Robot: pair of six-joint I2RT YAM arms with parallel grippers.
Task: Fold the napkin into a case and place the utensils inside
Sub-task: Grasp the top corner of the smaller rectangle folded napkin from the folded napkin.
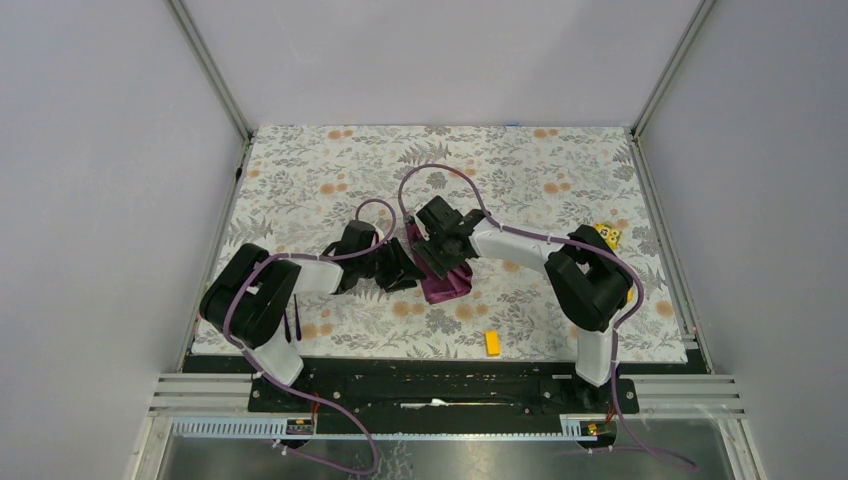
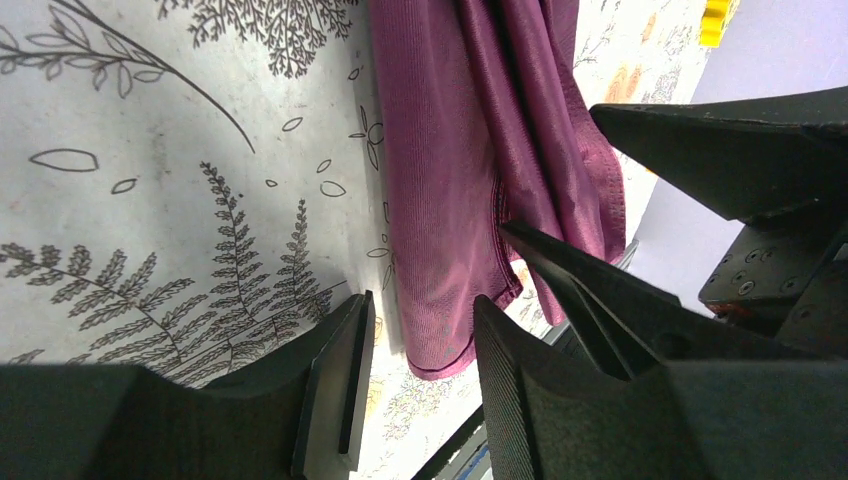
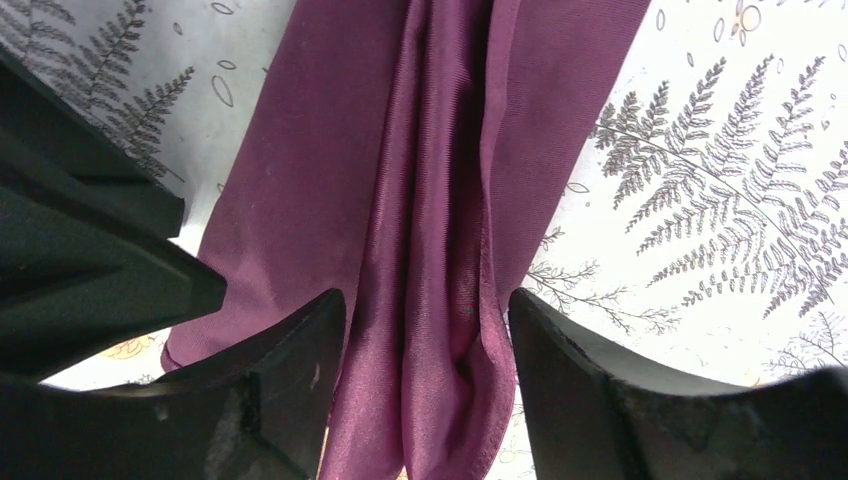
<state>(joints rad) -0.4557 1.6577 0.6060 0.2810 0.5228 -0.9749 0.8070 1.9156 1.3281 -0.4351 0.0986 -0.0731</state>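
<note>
The plum napkin (image 1: 446, 281) lies mid-table as a narrow, bunched band. In the right wrist view the napkin (image 3: 430, 180) shows raised lengthwise folds. My right gripper (image 3: 425, 335) is open and straddles those folds, which fill the gap between its fingers. My left gripper (image 2: 420, 335) is open over the napkin's (image 2: 450, 190) near corner, with floral cloth showing on both sides of it. From above, the left gripper (image 1: 405, 272) and right gripper (image 1: 441, 250) meet at the band. The utensils (image 1: 291, 325) lie as thin dark sticks beside the left arm's base.
One yellow block (image 1: 492, 343) lies near the front edge, and another (image 1: 608, 235) behind the right arm. The floral tablecloth (image 1: 520, 170) covers the table inside a metal frame. In the left wrist view, the right gripper's fingers (image 2: 610, 300) crowd in close on the right.
</note>
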